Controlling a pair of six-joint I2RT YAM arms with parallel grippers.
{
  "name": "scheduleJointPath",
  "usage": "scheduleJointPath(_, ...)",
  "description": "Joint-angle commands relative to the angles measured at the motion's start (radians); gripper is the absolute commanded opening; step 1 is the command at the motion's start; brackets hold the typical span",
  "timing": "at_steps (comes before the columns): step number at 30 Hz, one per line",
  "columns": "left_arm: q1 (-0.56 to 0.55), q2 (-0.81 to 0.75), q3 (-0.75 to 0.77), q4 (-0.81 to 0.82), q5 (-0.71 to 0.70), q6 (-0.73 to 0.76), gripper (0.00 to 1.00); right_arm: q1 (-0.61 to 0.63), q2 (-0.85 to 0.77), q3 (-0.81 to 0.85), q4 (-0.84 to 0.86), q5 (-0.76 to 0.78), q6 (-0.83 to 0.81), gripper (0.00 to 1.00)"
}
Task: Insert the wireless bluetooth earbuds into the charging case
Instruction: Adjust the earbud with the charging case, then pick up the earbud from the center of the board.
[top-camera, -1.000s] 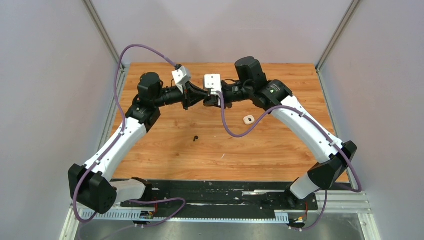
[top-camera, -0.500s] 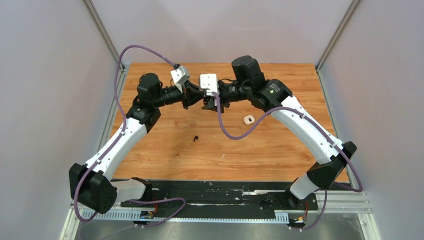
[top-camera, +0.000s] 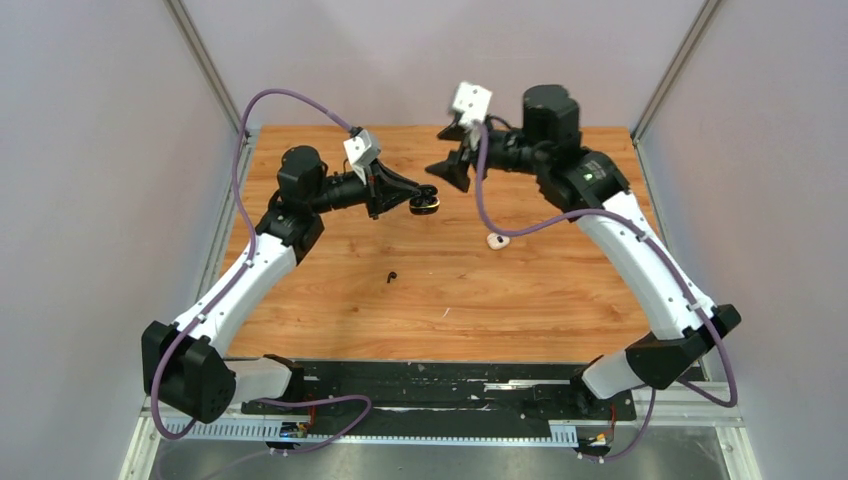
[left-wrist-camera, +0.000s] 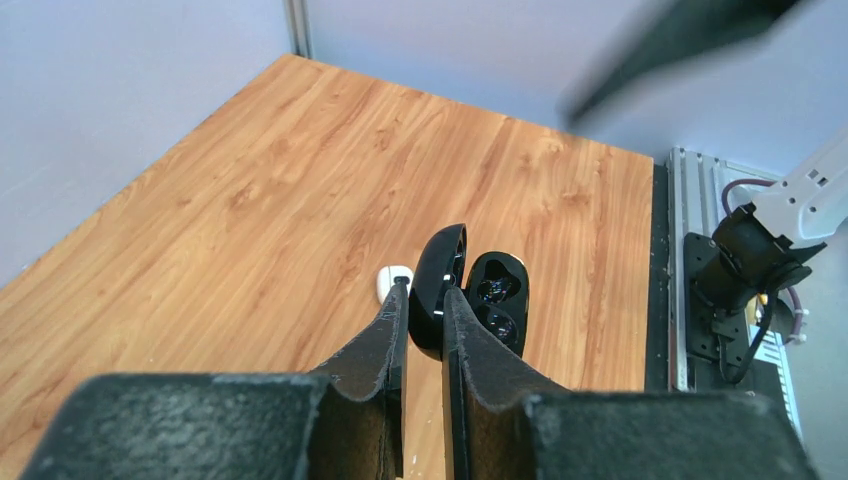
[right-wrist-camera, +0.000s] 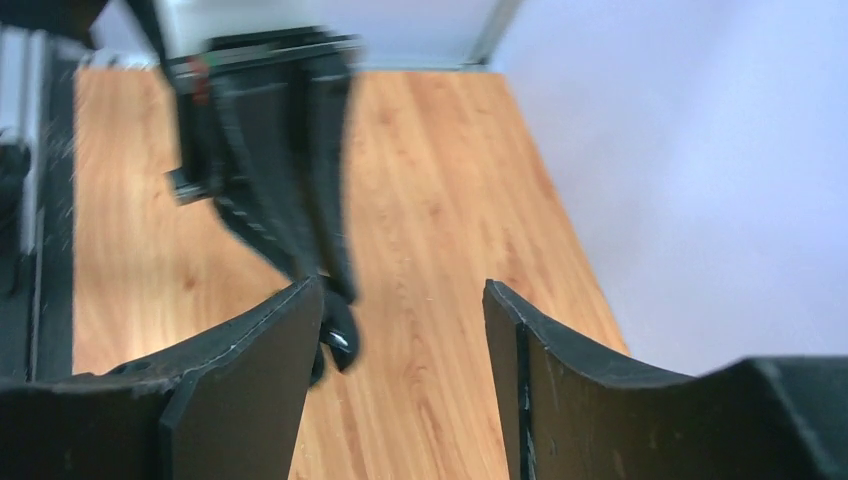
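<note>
My left gripper (top-camera: 413, 196) (left-wrist-camera: 425, 300) is shut on the upright lid of the open black charging case (top-camera: 429, 204) (left-wrist-camera: 437, 285) and holds it above the far middle of the table. The case's base (left-wrist-camera: 497, 300) shows two glossy wells; what lies in them I cannot tell. My right gripper (top-camera: 450, 170) (right-wrist-camera: 400, 300) hangs open and empty, up and to the right of the case (right-wrist-camera: 338, 342). One black earbud (top-camera: 391, 277) lies mid-table. A small white block (top-camera: 497, 240) (left-wrist-camera: 393, 277) lies right of centre, partly hidden behind my left finger.
The wooden table (top-camera: 560, 290) is walled in by grey panels on the left, right and far sides. A black mounting rail (top-camera: 430, 385) runs along the near edge. Purple cables (top-camera: 520, 225) loop off both wrists, the right one sagging over the white block.
My right gripper has opened, let go at the case, and swung up and to the right away from it. The left gripper keeps the case in the same spot.
</note>
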Motion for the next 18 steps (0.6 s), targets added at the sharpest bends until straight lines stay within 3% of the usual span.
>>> scheduleJointPath(1, 0.022, -0.004, 0.017, 0.004, 0.018, -0.02, 0.0, -0.128, -0.093, 0.002, 0.165, 0.033, 0.289, 0.63)
scheduleJointPath(6, 0.057, -0.032, 0.026, -0.071, -0.037, 0.026, 0.0, -0.296, -0.142, -0.235, 0.224, -0.08, 0.398, 0.55)
scheduleJointPath(8, 0.076, -0.057, 0.028, -0.12, -0.104, 0.058, 0.0, -0.319, -0.138, -0.321, 0.223, -0.152, 0.36, 0.52)
scheduleJointPath(10, 0.098, -0.089, 0.027, -0.156, -0.145, 0.087, 0.0, -0.313, -0.118, -0.398, 0.218, -0.229, 0.298, 0.49)
scheduleJointPath(18, 0.175, -0.216, 0.005, -0.336, -0.27, 0.148, 0.0, -0.135, 0.093, -0.503, 0.186, -0.217, 0.06, 0.45)
